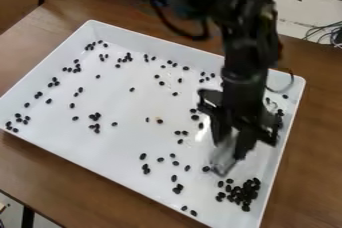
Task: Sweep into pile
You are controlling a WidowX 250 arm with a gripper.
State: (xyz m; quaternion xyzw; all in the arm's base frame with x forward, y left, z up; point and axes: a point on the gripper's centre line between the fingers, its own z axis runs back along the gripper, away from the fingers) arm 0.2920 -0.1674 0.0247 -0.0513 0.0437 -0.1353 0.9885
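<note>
The black gripper (230,144) hangs over the right part of a white tray (127,147). Between its fingers is a clear, see-through piece (226,161) whose lower end is down at the tray floor. Just below and right of that piece, a dense pile of black beans (247,191) lies near the tray's lower right corner. Many more black beans (95,117) are scattered singly and in small clusters over the left, middle and upper parts of the tray. The arm and gripper hide part of the tray's right side.
The tray has raised walls, its far wall (153,42) running below the arm. It stands on a brown wooden table (80,172). Dark cables (326,33) lie at the upper right, beyond the table.
</note>
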